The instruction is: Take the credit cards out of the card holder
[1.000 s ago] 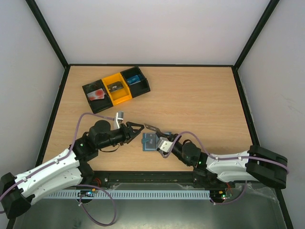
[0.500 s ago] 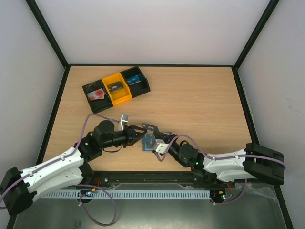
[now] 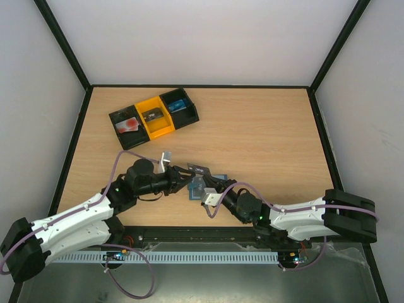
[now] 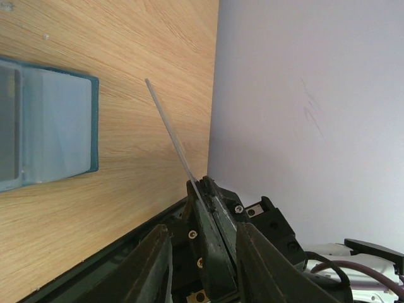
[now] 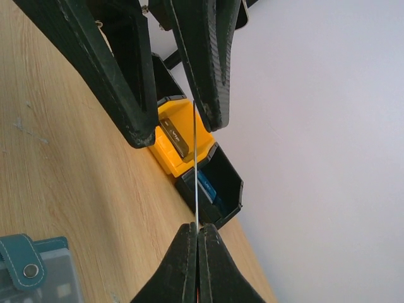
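1. From above: the left gripper (image 3: 187,177) and the right gripper (image 3: 201,184) meet tip to tip over the card holder (image 3: 195,192), which lies on the table (image 3: 265,139) near its front edge. A grey card (image 3: 201,169) sits between them.
2. Left wrist: the right jaws are pinched tight on one end of the card. It runs edge-on between the left fingers (image 4: 154,265), which stand wide apart. The card holder lies off to one side, clear of it.
3. Right wrist: the card's long axis points from the closed right jaws towards the tray (image 5: 189,151). Its free end is close beside one left finger; whether it touches I cannot tell. The left arm is probably best placed to take it.
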`<state>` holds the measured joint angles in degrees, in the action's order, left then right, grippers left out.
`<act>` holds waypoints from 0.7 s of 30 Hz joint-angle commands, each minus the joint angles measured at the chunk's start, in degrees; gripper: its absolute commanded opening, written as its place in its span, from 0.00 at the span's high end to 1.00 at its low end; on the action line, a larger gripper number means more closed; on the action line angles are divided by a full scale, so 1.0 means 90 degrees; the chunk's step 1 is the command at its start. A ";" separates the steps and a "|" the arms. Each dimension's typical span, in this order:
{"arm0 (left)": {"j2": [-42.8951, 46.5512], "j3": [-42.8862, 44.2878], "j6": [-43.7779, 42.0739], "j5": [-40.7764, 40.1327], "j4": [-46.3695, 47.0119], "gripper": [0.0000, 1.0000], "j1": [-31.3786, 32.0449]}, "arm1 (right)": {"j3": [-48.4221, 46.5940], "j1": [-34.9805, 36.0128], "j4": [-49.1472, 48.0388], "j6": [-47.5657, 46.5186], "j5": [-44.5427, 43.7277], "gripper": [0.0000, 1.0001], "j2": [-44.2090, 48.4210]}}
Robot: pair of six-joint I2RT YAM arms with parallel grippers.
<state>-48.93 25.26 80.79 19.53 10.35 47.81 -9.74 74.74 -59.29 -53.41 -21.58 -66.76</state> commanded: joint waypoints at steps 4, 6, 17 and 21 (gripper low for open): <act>0.0058 -0.0164 0.0158 0.0066 0.0271 0.72 -0.0041 | 0.0044 0.0124 -0.0212 -0.0209 -0.0103 0.98 0.0073; 0.0082 -0.0204 0.0206 0.0057 0.0302 0.73 -0.0040 | 0.0079 0.0153 -0.0209 -0.0259 -0.0128 0.98 0.0084; 0.0143 -0.0276 0.0251 0.0057 0.0311 0.85 -0.0075 | 0.0173 0.0267 -0.0243 -0.0468 -0.0252 0.98 0.0027; 0.0163 -0.0315 0.0240 0.0065 0.0308 0.93 -0.0084 | 0.0189 0.0307 -0.0253 -0.0486 -0.0259 0.98 0.0007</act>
<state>-48.29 23.29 82.98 19.55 12.14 47.55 -8.67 76.75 -59.44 -56.82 -22.96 -66.70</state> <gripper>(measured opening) 0.098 0.024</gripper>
